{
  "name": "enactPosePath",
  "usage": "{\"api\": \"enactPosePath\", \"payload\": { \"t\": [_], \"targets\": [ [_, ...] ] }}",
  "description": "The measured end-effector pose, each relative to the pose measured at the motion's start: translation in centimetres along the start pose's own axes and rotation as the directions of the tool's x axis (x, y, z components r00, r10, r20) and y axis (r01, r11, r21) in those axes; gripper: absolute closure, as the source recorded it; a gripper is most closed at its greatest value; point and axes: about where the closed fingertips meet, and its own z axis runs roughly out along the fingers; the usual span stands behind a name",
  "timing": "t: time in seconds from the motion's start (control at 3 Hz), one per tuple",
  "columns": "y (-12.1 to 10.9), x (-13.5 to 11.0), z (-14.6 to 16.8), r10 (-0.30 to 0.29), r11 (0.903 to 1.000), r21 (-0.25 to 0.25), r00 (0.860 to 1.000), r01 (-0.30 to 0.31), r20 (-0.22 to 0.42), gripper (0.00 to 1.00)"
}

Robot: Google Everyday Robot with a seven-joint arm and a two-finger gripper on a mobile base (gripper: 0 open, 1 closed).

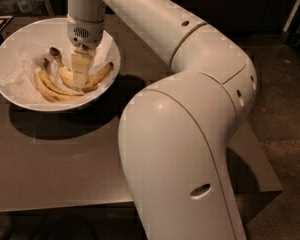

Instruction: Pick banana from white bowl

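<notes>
The white bowl (16,59) stands at the far left of the dark table. In it lies the banana (101,75), curved, yellow with brown spots, its dark stem tip pointing up-left. My gripper (80,70) reaches straight down into the bowl and sits on the banana's middle, hiding that part. A thinner joined pair of bananas (49,89) lies just left of it along the bowl's near side.
The dark table (65,154) runs to a front edge at the bottom and a right edge near my arm's base. My large white arm (190,134) fills the right half of the view. Speckled floor (285,109) lies to the right.
</notes>
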Motion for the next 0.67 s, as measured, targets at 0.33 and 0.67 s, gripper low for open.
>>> {"api": "enactPosePath", "payload": {
  "t": [0.33, 0.67],
  "targets": [
    [-0.17, 0.23, 0.64, 0.012, 0.9999, -0.008, 1.000, -0.012, -0.012, 0.41],
    [-0.10, 0.30, 1.29, 0.018, 0.9997, -0.014, 0.999, -0.018, -0.031, 0.40]
  ]
}}
